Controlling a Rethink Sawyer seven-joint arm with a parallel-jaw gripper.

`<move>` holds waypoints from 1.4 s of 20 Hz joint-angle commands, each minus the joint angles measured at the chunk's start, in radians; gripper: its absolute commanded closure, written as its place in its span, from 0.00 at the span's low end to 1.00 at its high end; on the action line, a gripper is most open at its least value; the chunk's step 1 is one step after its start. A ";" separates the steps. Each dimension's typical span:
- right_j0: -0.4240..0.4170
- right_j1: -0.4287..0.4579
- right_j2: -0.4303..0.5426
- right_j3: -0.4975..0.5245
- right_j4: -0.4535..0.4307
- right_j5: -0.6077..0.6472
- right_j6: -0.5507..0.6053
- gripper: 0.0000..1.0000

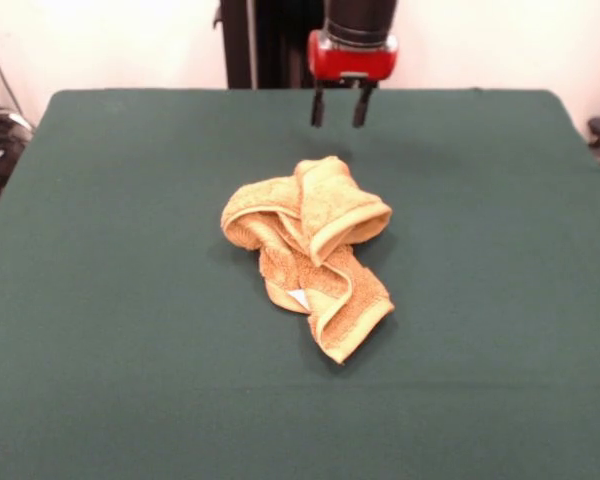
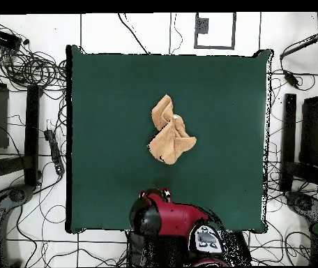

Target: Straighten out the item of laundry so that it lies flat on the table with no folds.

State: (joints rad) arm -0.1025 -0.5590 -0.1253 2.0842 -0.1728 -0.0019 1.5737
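The orange-tan terry towel (image 1: 310, 250) lies crumpled in a twisted heap near the middle of the dark green table (image 1: 100, 300), with a small white label (image 1: 299, 298) showing at its near side. It also shows in the overhead view (image 2: 169, 130). My gripper (image 1: 339, 108) hangs above the table's far side, behind the towel and clear of it, with its two black fingers (image 1: 318, 106) apart and nothing between them. In the overhead view the red arm (image 2: 169, 213) sits over the table's bottom edge.
Cables and equipment (image 2: 29, 70) lie on the floor around the table. A black pedestal column (image 1: 238, 45) stands behind the table's far edge.
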 commanded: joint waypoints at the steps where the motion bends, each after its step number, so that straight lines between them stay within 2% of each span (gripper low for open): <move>1: 0.029 0.116 0.039 -0.177 0.077 0.120 0.148 0.00; 6: 0.026 0.162 0.083 -0.276 0.107 0.152 0.148 0.00; 9: 0.055 0.227 0.091 -0.321 0.143 0.094 0.189 0.00; 13: 0.099 0.268 0.096 -0.385 0.207 0.102 0.218 0.00; 18: 0.114 0.250 0.092 -0.436 0.232 0.211 0.203 0.00; 21: 0.123 0.220 0.083 -0.440 0.232 0.252 0.201 0.00; 28: 0.152 0.136 0.047 -0.433 0.235 0.431 0.216 0.00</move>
State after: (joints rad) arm -0.0123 -0.4019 -0.1807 1.7890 -0.0419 0.3353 1.5737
